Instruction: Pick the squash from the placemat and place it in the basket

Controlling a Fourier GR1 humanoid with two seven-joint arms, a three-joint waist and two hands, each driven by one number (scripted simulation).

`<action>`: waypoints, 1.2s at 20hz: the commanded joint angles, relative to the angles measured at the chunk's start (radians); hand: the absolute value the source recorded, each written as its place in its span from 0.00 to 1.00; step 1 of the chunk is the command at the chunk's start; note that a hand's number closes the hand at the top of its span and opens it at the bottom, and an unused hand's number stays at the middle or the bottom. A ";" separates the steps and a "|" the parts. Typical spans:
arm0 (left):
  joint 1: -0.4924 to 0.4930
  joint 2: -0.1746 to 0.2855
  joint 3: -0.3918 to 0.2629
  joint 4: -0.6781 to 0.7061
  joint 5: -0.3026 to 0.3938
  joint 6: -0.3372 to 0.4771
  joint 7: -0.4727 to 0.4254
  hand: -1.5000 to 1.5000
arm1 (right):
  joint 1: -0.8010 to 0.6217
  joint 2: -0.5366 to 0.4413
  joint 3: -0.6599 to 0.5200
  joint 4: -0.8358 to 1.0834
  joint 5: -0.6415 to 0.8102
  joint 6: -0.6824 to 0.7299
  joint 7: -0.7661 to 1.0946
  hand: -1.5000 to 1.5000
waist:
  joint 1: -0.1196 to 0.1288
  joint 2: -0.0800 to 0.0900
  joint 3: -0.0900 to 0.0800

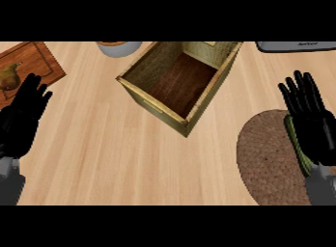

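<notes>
Pale wooden counter [92, 144]. At centre, open basket [157, 108], set askew. At right, round woven placemat [267, 154]. Over it, right hand [315, 128], fingers straight, slightly apart. Left hand [18, 123] likewise, at left. Under right palm, on the mat, green squash [293, 137], mostly hidden.

My right hand [315, 126] hides most of the squash [296, 146]; the placemat [265, 154] runs off the right edge.

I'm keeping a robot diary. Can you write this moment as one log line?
right hand: open, over squash | squash: on placemat | basket: no squash inside | left hand: open, resting at left
</notes>
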 commanded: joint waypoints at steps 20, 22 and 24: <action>-0.032 0.117 -0.121 0.010 -0.302 -0.077 -0.210 0.50 | -0.151 -0.258 0.179 -0.357 0.425 -0.138 0.537 0.00 | -0.018 -0.011 -0.072; -0.027 0.101 -0.135 0.028 -0.302 -0.085 -0.229 0.50 | -0.216 -0.376 0.164 -0.352 0.448 -0.048 0.625 0.00 | -0.012 -0.005 -0.072; -0.042 0.108 -0.137 0.026 -0.305 -0.094 -0.219 0.50 | -0.261 -0.500 0.182 -0.329 0.460 0.087 0.672 0.00 | 0.000 -0.001 -0.072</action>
